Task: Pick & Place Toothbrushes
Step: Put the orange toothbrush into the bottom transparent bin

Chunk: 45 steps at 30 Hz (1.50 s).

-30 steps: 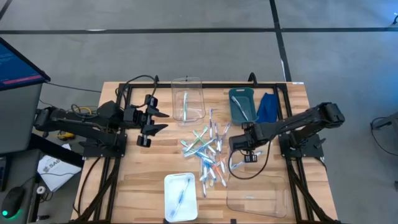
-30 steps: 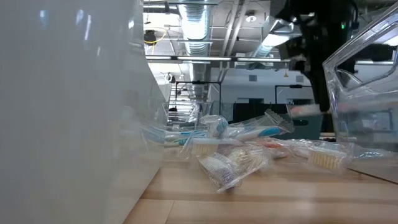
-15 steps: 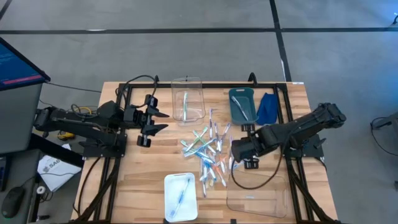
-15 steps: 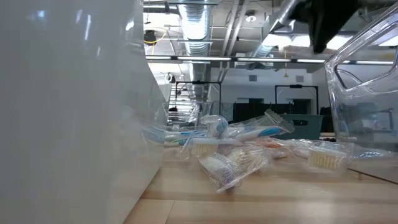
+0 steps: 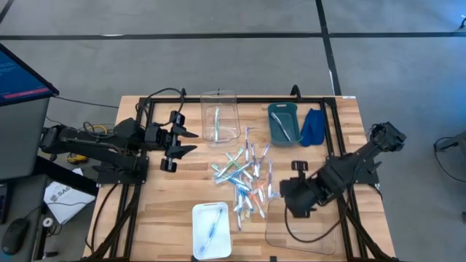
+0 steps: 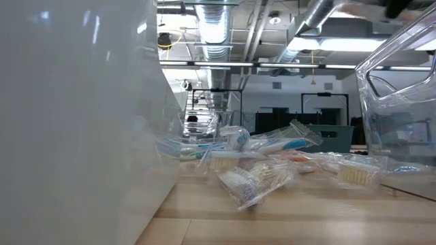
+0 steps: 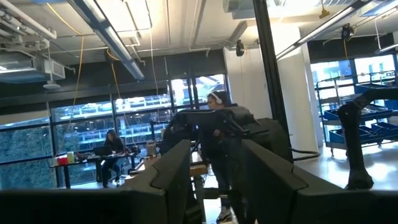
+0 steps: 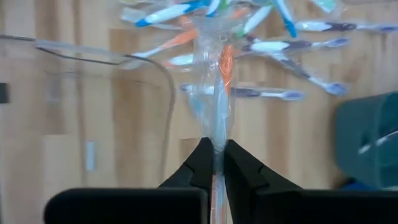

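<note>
A pile of wrapped toothbrushes (image 6: 272, 160) lies on the wooden desk (image 6: 286, 221), mid-frame. A white container wall (image 6: 75, 116) fills the left side, close to the camera. A clear plastic bin (image 6: 402, 102) stands at the right edge. Ceiling ducts (image 6: 218, 30) and room lights show beyond the desk.

Industrial lab: exposed ceiling ducts (image 6: 216, 30); concrete floor (image 5: 218, 65); glass partitions (image 7: 81, 134).

No readable text in any view

The white paper (image 5: 62, 198) at the lower left of the high view carries dark print, too small to make out.
</note>
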Motion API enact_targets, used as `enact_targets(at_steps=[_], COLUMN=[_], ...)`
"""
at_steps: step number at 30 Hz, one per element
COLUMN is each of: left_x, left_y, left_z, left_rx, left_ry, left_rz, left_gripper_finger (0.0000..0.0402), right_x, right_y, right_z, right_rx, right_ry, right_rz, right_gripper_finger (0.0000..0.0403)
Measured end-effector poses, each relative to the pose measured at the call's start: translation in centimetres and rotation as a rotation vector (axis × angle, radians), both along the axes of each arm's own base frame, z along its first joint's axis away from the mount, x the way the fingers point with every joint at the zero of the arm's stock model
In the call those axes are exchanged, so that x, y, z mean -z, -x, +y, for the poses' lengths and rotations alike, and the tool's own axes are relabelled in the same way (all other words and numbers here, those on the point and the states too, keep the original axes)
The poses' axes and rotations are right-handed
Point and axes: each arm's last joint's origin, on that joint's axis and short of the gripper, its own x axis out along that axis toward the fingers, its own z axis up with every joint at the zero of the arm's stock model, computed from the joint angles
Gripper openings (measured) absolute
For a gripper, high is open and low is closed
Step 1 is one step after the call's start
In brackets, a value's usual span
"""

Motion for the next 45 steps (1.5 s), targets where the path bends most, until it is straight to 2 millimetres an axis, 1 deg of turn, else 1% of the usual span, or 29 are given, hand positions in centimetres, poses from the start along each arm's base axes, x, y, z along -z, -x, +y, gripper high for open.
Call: enact_targets(at_steps=[3, 8, 12, 15, 20, 24, 28, 35, 40, 45], left_x=[0.0, 0.0, 0.0, 0.0, 0.0, 0.0, 0.0, 0.0, 0.0, 0.0], left_y=[0.0, 0.0, 0.0, 0.0, 0.0, 0.0, 0.0, 0.0, 0.0, 0.0], left_z=[0.0, 0.0, 0.0, 0.0, 0.0, 0.0, 0.0, 0.0, 0.0, 0.0], left_rx=[0.000, 0.008, 0.010, 0.018, 0.018, 0.018, 0.018, 0.018, 0.018, 0.018], left_ry=[0.000, 0.019, 0.024, 0.040, 0.040, 0.040, 0.040, 0.040, 0.040, 0.040], left_rz=[0.000, 0.003, 0.003, 0.006, 0.008, 0.009, 0.009, 0.009, 0.009, 0.009], left_gripper_finger=[0.0135, 0.0135, 0.0135, 0.0135, 0.0135, 0.0135, 0.0135, 0.0135, 0.0135, 0.0135], right_x=[-0.1, -0.3, -0.6, -0.3, 1.4, 3.9, 5.7, 7.3, 8.3, 9.6], right_y=[0.7, 1.1, 1.2, 1.2, 0.9, 0.2, -0.1, -0.4, -0.5, 0.0], right_z=[1.3, 3.3, 4.2, 4.5, 5.5, 6.4, 7.1, 8.0, 7.9, 7.5], right_rx=[0.014, -0.015, -0.004, 0.015, 0.004, -0.002, -0.009, -0.032, -0.029, -0.003], right_ry=[-0.041, -0.119, -0.153, -0.158, -0.123, -0.081, -0.040, -0.001, -0.009, 0.010], right_rz=[-0.032, -0.112, -0.181, -0.175, -0.089, 0.032, 0.105, 0.142, 0.128, 0.160], right_gripper_finger=[0.0019, 0.0015, 0.0017, 0.0018, 0.0016, 0.0020, 0.0019, 0.0021, 0.0018, 0.0022])
